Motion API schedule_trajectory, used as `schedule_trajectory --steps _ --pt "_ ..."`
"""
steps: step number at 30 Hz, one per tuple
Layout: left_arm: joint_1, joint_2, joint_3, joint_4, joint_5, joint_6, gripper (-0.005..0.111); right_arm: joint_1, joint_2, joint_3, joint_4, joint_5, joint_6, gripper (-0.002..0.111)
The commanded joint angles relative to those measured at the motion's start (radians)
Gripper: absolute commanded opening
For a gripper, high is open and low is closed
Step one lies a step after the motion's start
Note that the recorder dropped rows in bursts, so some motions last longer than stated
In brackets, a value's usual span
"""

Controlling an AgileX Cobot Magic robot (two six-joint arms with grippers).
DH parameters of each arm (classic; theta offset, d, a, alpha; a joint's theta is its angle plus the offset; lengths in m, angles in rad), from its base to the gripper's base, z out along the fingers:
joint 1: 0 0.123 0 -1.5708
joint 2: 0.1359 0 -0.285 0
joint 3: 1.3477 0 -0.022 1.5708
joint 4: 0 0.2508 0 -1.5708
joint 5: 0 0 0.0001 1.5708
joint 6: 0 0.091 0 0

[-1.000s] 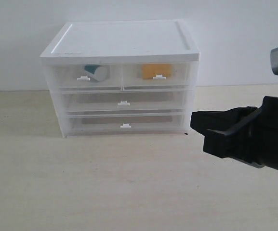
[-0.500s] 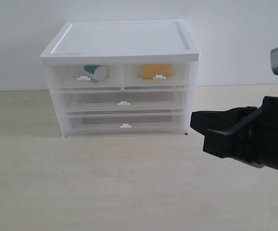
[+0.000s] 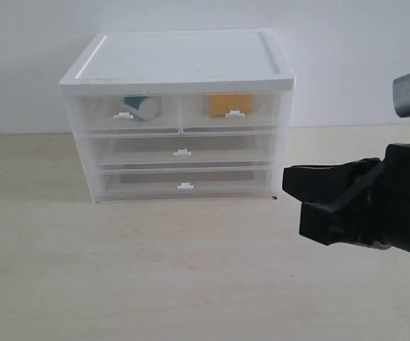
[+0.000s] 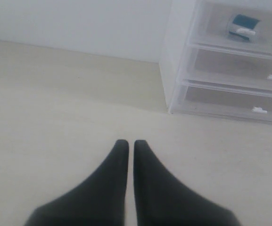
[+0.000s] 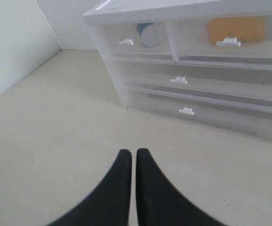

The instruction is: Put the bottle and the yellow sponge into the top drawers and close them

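A white-topped translucent plastic cabinet [image 3: 176, 67] is standing on a pale wooden tabletop [image 3: 155, 277] against a white wall [image 3: 354, 50]. An open stretch of tabletop is lying between the cabinet front and each gripper.

Both half-width translucent top drawers [image 3: 130, 117] are sitting flush with the cabinet front. The small white teal-labelled pill bottle [image 3: 142, 107] is lying inside the left one and the orange-yellow wedge sponge [image 3: 231, 104] inside the right one. The two full-width lower drawers [image 3: 183, 150] beneath are also sitting flush.

The black left gripper [image 4: 127, 142] is hovering off the cabinet's left front corner, clenched and empty. The black right gripper [image 3: 291, 186] is hovering off the cabinet's right front corner, likewise clenched, grasping nothing.

The exterior view is showing only the right gripper. The left wrist view is showing the bottle [image 4: 243, 24] but not the sponge. The right wrist view is showing both.
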Motion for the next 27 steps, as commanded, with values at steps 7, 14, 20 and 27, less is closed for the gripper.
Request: schedule_trajectory --steps 7,14,20,27 --pt "-0.004 -0.003 0.003 0.004 -0.001 -0.010 0.004 -0.177 -0.450 0.153 -0.002 0.275 -0.017 0.000" --pt "-0.004 -0.003 0.003 0.004 -0.001 -0.010 0.004 -0.242 -0.944 0.392 -0.004 0.218 -0.090 0.000" --pt "-0.004 -0.003 0.003 0.004 -0.001 -0.010 0.004 -0.242 -0.955 0.392 -0.002 0.223 -0.064 0.000" --pt "-0.004 -0.003 0.003 0.004 -0.003 -0.010 0.004 -0.242 -0.955 0.412 0.189 0.238 -0.164 0.000"
